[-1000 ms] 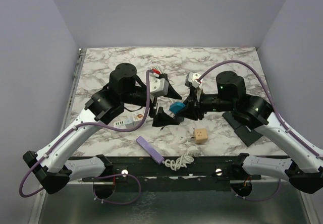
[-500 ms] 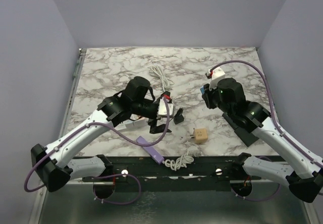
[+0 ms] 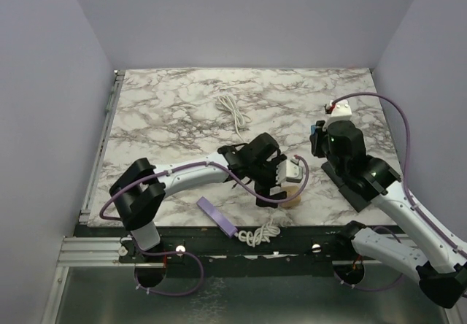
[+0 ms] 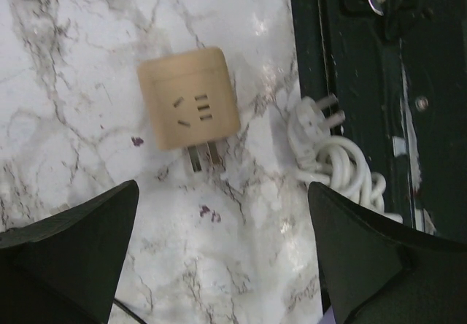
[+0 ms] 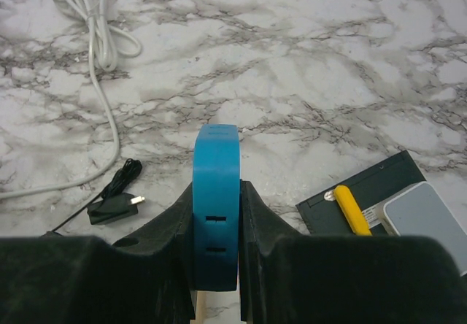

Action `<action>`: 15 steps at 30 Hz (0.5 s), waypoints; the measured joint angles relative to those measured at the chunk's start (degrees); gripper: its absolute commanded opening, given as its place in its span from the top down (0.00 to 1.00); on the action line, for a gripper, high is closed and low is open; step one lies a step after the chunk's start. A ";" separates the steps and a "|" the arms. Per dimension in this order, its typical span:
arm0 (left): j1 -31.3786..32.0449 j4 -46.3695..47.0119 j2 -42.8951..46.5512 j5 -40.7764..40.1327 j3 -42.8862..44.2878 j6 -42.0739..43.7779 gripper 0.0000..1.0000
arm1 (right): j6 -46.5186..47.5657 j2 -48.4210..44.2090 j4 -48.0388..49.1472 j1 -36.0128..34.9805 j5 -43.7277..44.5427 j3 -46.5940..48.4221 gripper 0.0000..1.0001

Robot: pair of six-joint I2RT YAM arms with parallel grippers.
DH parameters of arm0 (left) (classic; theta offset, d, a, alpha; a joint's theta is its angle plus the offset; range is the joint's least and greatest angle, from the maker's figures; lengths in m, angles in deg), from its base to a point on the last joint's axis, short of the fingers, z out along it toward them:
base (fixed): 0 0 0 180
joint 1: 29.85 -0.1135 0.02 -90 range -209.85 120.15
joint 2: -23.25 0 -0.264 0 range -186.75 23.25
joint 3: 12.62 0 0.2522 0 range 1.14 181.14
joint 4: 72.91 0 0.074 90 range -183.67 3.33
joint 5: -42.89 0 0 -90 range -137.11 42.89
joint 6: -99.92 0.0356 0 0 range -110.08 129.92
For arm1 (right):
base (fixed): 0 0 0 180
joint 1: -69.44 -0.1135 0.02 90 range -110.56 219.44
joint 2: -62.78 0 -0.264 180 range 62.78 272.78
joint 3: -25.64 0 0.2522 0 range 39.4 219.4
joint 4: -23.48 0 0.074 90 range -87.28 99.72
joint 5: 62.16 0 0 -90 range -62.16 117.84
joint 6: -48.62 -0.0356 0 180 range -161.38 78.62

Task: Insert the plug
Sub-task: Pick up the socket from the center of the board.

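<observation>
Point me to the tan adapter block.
In the left wrist view the tan adapter block lies face up on the marble table near its front edge, directly below the open left gripper, with the white plug beside it.

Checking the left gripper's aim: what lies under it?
Under the open left gripper lies a tan socket adapter, flat on the marble table, slots up, prongs showing. A white plug on a coiled cord lies beside it. From above, the gripper covers most of the adapter.
</observation>
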 measured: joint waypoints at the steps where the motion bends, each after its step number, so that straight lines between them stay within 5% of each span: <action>1: 0.55 1.40 -1.01 -1.03 0.70 -1.44 0.01 | -0.35 -0.79 -0.09 0.00 0.83 -0.07 0.99; 15: 7.39 11.23 -11.85 -11.10 6.93 -12.13 0.01 | -1.29 -5.18 -3.02 0.35 4.52 -0.17 0.99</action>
